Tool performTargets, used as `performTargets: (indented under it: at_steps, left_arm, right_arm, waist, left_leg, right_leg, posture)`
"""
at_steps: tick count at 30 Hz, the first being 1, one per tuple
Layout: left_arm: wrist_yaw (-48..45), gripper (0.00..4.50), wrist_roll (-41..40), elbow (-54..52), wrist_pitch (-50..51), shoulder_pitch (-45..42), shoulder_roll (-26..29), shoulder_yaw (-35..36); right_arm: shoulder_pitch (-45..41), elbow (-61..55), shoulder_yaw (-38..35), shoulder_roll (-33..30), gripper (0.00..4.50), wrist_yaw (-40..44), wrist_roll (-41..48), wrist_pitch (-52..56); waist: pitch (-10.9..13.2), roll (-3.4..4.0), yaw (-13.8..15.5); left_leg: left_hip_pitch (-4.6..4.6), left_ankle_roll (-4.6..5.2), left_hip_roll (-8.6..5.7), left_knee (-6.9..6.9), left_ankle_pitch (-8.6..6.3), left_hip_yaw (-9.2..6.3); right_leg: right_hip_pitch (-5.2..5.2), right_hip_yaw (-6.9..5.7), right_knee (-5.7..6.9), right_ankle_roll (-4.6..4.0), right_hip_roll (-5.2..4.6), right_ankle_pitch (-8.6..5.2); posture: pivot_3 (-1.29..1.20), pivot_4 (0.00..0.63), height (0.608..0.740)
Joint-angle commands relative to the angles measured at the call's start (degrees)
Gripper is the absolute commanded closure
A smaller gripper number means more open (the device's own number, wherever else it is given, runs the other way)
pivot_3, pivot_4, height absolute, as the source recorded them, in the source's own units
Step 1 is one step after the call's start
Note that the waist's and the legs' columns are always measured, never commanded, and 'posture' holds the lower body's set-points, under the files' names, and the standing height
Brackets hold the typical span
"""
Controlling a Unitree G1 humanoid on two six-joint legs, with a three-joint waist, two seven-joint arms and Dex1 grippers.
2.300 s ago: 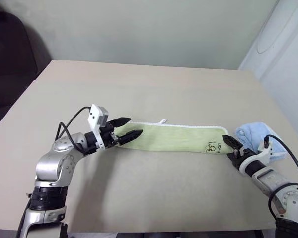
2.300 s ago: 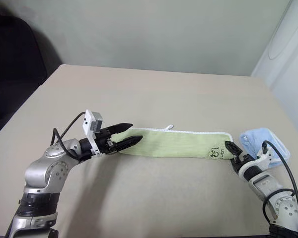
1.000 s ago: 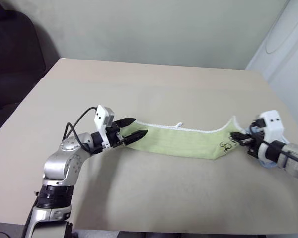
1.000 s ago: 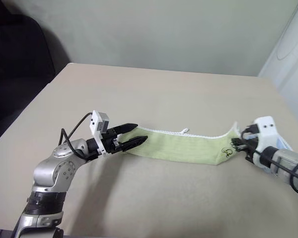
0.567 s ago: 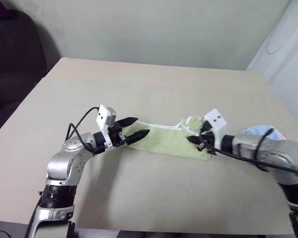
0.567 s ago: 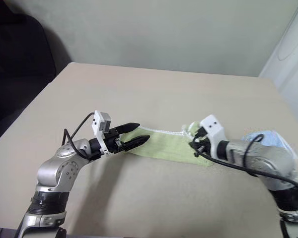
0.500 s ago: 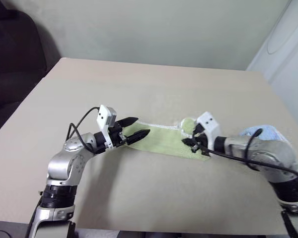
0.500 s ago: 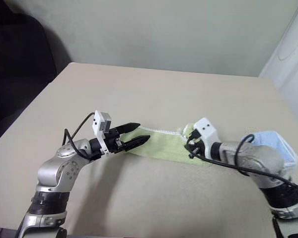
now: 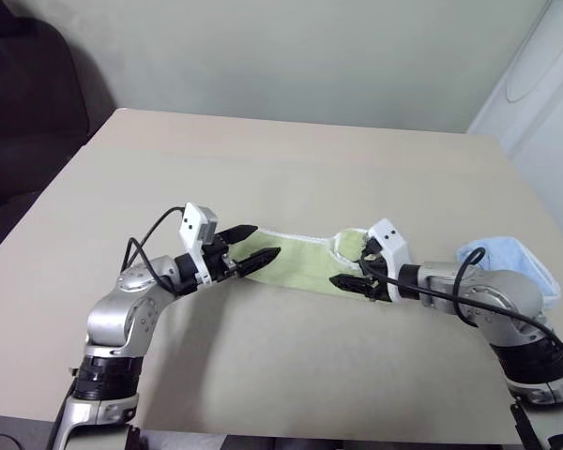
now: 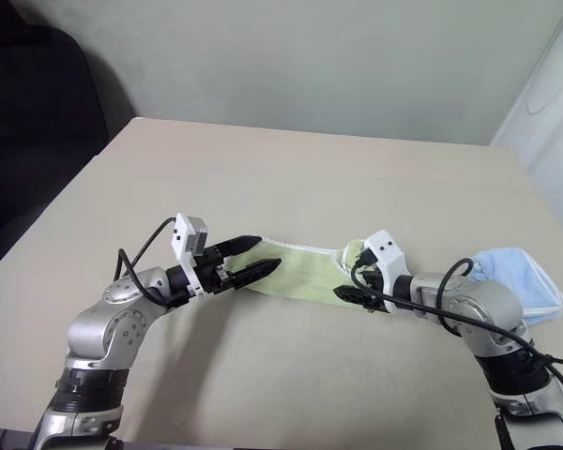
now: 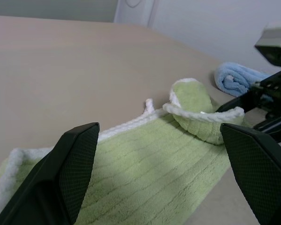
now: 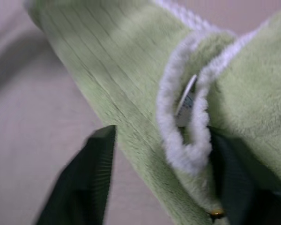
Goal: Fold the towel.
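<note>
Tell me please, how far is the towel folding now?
Done: the towel's right end is turned over toward the middle in a loose hump. In hand: the right pincer stands open at that hump, the left pincer open over the other end. Left: flattening and further folds.

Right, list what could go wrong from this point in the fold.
1. The folded-over end of the towel lies bunched and curled, not flat; with the right gripper open, it may spring back or set crooked.
2. Its fingers straddle the towel's near edge, so pulling away could snag the white edging and drag the fold.
3. The left gripper is open over the other end, not pinning it, so the whole towel could slide.
</note>
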Motion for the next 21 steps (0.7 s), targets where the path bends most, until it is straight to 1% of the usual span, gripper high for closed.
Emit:
performTargets:
  at_steps: [1,4,7,8,10,16,18,21]
  left_arm:
    - [-0.5,0.0,-1.0,-1.9,-0.4,-0.6,0.6,0.8]
    - [-0.8,0.0,-1.0,-1.5,-0.4,-0.7,0.8,0.7]
    - [-0.8,0.0,-0.9,-0.9,-0.5,-1.1,0.7,0.5]
    - [-0.8,0.0,-0.8,-0.7,-0.5,-1.3,0.6,0.3]
    - [-0.8,0.0,-0.7,-0.3,-0.5,-1.8,0.3,0.0]
    - [-1.1,0.0,-0.6,0.3,-0.5,-2.5,0.3,-0.3]
    - [-1.1,0.0,-0.5,0.4,-0.5,-2.7,0.4,-0.3]
    - [-0.7,0.0,-0.8,-0.3,-0.1,-2.3,0.8,0.4]
  right_arm:
    - [1.2,-5.8,-5.7,-0.8,0.28,1.7,2.8,0.0]
    - [3.7,-8.8,-9.7,-2.7,0.28,2.6,4.6,0.4]
    - [5.1,-8.1,-11.5,-2.9,0.28,1.7,3.0,-0.7]
    - [5.1,-6.4,-12.0,-2.4,0.45,0.5,1.7,-1.1]
    - [5.1,-3.7,-11.4,-2.1,0.83,0.3,-1.7,-3.7]
    - [3.1,1.8,-8.6,0.5,3.09,2.7,-8.0,-10.9]
    - [3.2,5.4,-5.0,1.7,3.72,4.4,-13.6,-17.8]
    - [5.5,9.2,-1.7,4.3,3.72,6.7,-18.0,-24.8]
  waist:
    - [0.0,0.0,0.0]
    - [0.0,-0.01,0.1]
    - [0.0,-0.02,0.0]
    - [0.0,-0.02,0.0]
    - [0.0,-0.02,0.0]
    - [0.0,0.0,-0.1]
    - [0.0,-0.02,-0.1]
    - [0.0,-0.01,0.0]
  left_leg:
    - [0.0,-0.01,0.0,0.0,0.01,-0.01]
    - [-0.01,-0.01,-0.01,0.0,0.02,-0.01]
    - [-0.01,-0.01,-0.02,0.02,0.03,0.0]
    - [0.0,-0.02,-0.01,0.01,0.03,0.01]
    - [0.03,-0.03,0.0,0.01,0.03,0.0]
    - [0.05,0.03,0.02,-0.03,0.05,-0.01]
    - [0.05,0.06,0.02,-0.03,0.07,-0.01]
    - [0.12,0.18,0.03,-0.05,0.12,-0.04]
  right_leg:
    - [0.0,0.0,0.0,0.0,0.01,0.0]
    - [0.02,0.0,0.0,-0.03,0.0,-0.01]
    - [0.03,0.03,0.0,-0.06,0.0,-0.02]
    - [0.02,0.03,0.0,-0.07,0.01,-0.02]
    - [0.02,0.03,0.02,-0.07,0.01,-0.01]
    - [0.0,0.02,0.03,-0.07,0.01,0.0]
    - [-0.01,0.02,0.03,-0.06,0.01,0.01]
    - [0.04,0.0,0.03,-0.05,0.01,0.02]
  posture:
    - [0.0,0.15,0.74]
    - [0.0,0.15,0.74]
    - [0.0,0.15,0.74]
    - [0.0,0.15,0.74]
    - [0.0,0.15,0.74]
    - [0.0,0.15,0.74]
    - [0.0,0.15,0.74]
    - [0.0,0.15,0.74]
